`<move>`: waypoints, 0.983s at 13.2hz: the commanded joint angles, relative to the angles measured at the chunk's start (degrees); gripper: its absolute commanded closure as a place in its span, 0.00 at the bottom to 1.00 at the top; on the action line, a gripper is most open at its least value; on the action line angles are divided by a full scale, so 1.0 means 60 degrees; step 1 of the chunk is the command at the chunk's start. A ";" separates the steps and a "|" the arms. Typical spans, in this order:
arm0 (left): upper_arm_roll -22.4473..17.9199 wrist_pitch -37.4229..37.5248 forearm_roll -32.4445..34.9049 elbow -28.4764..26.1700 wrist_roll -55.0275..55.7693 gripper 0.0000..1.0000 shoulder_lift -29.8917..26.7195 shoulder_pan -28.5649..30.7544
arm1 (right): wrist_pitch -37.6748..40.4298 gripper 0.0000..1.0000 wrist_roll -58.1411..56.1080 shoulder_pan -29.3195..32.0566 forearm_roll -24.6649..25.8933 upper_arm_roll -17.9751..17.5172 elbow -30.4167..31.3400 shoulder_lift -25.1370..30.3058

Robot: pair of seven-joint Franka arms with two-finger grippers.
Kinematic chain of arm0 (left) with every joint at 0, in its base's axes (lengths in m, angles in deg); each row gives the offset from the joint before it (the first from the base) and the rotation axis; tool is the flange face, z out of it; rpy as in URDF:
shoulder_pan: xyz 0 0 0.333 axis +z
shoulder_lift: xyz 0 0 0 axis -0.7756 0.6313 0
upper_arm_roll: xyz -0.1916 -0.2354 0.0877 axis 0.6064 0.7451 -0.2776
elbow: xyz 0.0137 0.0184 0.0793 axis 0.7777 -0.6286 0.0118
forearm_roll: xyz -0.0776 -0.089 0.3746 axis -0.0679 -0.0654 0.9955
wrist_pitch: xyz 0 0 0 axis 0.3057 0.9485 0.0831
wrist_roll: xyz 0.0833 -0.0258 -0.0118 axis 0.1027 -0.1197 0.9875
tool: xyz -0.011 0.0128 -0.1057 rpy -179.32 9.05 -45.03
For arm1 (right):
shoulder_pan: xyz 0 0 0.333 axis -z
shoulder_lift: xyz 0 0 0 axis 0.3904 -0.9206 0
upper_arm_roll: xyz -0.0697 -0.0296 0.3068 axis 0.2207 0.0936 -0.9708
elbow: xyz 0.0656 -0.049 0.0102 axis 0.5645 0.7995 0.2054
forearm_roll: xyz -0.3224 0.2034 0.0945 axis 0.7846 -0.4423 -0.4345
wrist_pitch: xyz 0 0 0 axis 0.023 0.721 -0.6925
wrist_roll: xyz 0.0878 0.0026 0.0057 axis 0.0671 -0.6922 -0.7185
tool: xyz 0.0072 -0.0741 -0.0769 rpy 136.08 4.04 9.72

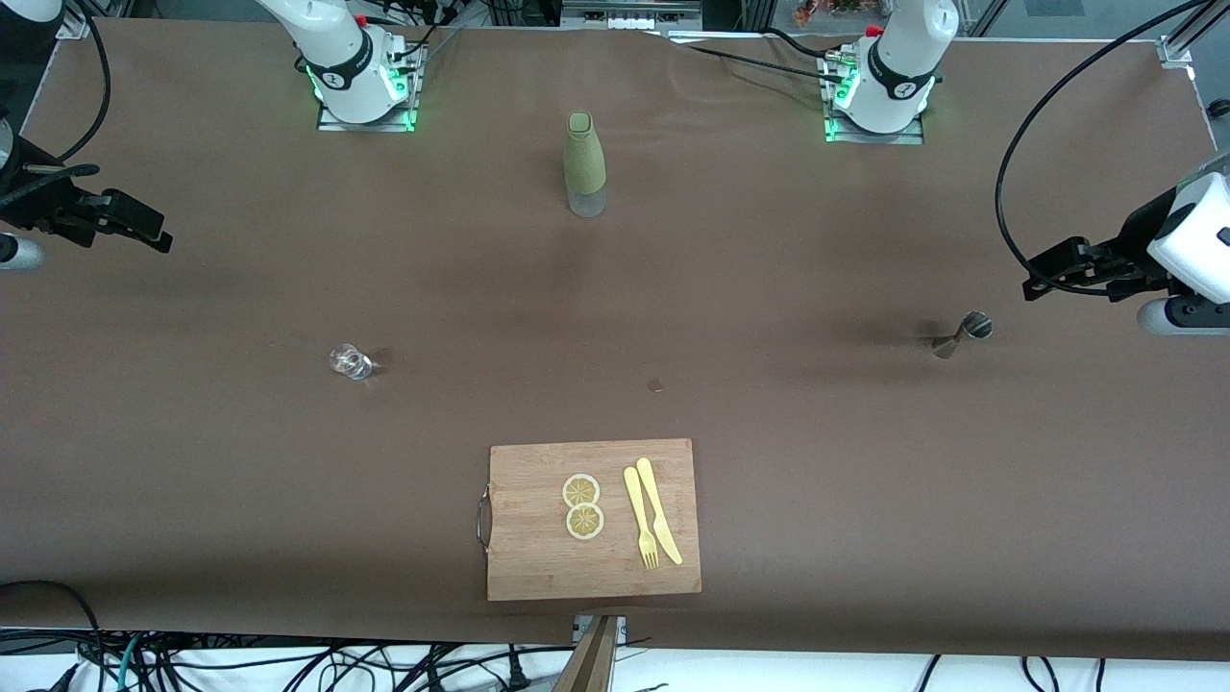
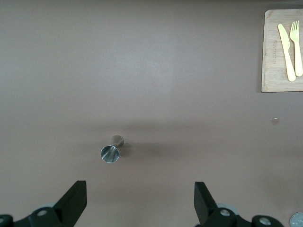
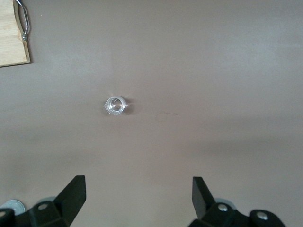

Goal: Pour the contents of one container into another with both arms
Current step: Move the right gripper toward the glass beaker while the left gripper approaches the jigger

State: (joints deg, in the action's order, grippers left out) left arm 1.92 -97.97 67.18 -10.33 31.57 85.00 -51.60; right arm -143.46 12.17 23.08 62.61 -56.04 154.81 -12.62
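Front view: nothing of the pour is done yet, as I read it. My left end effector (image 1: 1043, 279) hangs at the left arm's end of the worktop (image 1: 865, 500), over bare cloth close to the steel jigger (image 1: 964, 333). My right end effector (image 1: 144, 231) hangs at the right arm's end, well apart from the small clear glass (image 1: 352, 361). Neither holds anything. The green bottle (image 1: 585, 165) stands upright between the two arm bases, untouched. The cutting board (image 1: 592, 519) with lemon slices (image 1: 582, 505), fork (image 1: 640, 517) and knife (image 1: 658, 509) sits near the worktop's front edge, well apart from both containers. Both grasps, the lift and the pour are still left.

Left wrist view: fingers (image 2: 73, 201) spread wide and empty. The jigger (image 2: 111, 150) stands upright just ahead of them, off-centre toward one finger, with open cloth all round. A board corner (image 2: 272, 52) shows well off.

Right wrist view: fingers (image 3: 73, 194) wide apart, empty. The glass (image 3: 114, 106) stands ahead, farther off than the jigger is from my left, nothing crowding it. The board's handle (image 3: 22, 21) is well clear.
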 commanded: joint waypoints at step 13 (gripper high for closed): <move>-0.0041 0.0083 -0.0169 0.0279 -0.0040 0.00 0.0153 0.0094 | 0.0216 0.01 -0.0045 -0.0133 0.0065 0.0027 -0.0262 -0.0237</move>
State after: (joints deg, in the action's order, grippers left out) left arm 1.74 -97.97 67.18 -10.33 31.57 85.17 -51.46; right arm -143.39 12.17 22.65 62.65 -56.05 154.79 -12.98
